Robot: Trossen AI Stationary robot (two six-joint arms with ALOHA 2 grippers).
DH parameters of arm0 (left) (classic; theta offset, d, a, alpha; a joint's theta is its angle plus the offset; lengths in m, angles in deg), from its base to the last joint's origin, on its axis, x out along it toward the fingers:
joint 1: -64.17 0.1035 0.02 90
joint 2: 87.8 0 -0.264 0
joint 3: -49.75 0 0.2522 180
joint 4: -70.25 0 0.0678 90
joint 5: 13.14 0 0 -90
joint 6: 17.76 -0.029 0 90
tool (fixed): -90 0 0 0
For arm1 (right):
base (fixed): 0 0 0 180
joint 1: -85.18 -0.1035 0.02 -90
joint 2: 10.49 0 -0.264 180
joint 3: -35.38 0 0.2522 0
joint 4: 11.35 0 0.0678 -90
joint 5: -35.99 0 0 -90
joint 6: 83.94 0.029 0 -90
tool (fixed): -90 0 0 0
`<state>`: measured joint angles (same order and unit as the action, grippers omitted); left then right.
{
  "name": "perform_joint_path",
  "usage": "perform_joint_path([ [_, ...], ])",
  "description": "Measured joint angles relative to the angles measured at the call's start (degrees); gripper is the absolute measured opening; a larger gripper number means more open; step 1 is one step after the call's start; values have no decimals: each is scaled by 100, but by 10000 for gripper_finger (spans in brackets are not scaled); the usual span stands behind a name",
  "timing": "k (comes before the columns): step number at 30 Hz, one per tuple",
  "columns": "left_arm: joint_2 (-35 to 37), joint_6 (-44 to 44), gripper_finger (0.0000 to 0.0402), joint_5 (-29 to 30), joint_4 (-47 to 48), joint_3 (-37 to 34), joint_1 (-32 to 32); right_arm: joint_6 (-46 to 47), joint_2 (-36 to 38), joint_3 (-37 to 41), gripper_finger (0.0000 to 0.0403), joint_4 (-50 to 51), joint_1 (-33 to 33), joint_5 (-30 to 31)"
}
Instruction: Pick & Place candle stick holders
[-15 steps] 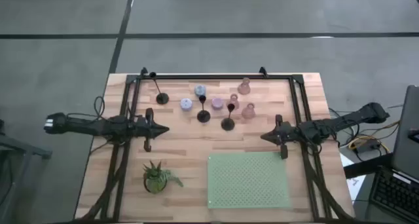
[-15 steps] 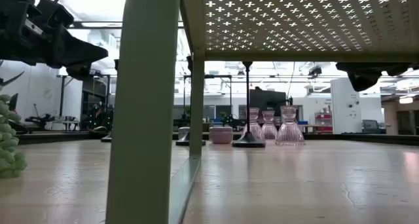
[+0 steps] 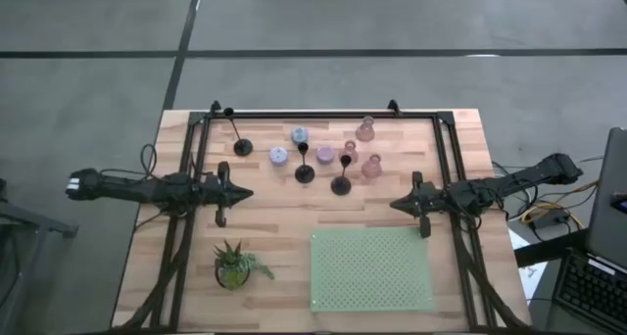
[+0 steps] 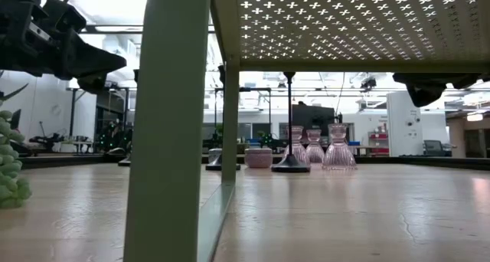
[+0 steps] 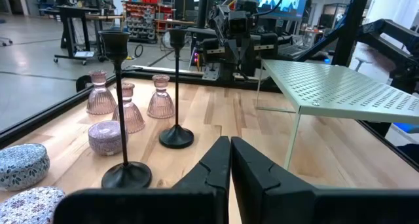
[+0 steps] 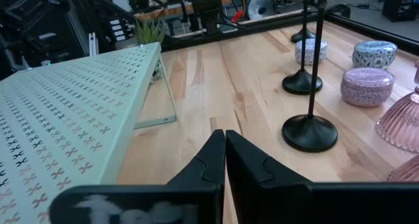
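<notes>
Near edge: green perforated rack (image 3: 372, 269) stands bare beside potted plant (image 3: 233, 264); nothing placed yet.
Mid tabletop (image 3: 284, 227): left gripper (image 3: 238, 193) and right gripper (image 3: 395, 204) both closed, empty.
Far side: candle stick holders (image 3: 323, 156) clustered, untouched; tall black stems crowd pink ones.

Nine candle stick holders stand upright in a loose cluster at the far middle of the counter. Three black ones have round bases and thin stems: one (image 3: 242, 147) apart at the left, one (image 3: 305, 172) in the middle, one (image 3: 341, 185) nearest. Three pink ribbed bell-shaped ones (image 3: 365, 130) (glassy) sit to the right. Three short round ones, two pale blue (image 3: 279, 156) and one lilac (image 3: 324, 155), sit between.
</notes>
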<state>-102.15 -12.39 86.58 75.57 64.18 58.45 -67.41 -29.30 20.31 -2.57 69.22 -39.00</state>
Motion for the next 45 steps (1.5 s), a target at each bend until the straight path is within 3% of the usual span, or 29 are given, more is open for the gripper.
perform_joint_path([
  [23,0,0,16,0,0,1,0,-28,-2,4,9,-83,0,9],
  [31,0,0,16,0,1,1,-1,199,-93,20,9,-1606,1,263],
  [37,2,0,16,2,2,1,0,238,-435,-2,9,-2285,96,320],
  [45,2,0,16,0,3,0,0,-100,-1663,-795,27,-2026,350,465],
])
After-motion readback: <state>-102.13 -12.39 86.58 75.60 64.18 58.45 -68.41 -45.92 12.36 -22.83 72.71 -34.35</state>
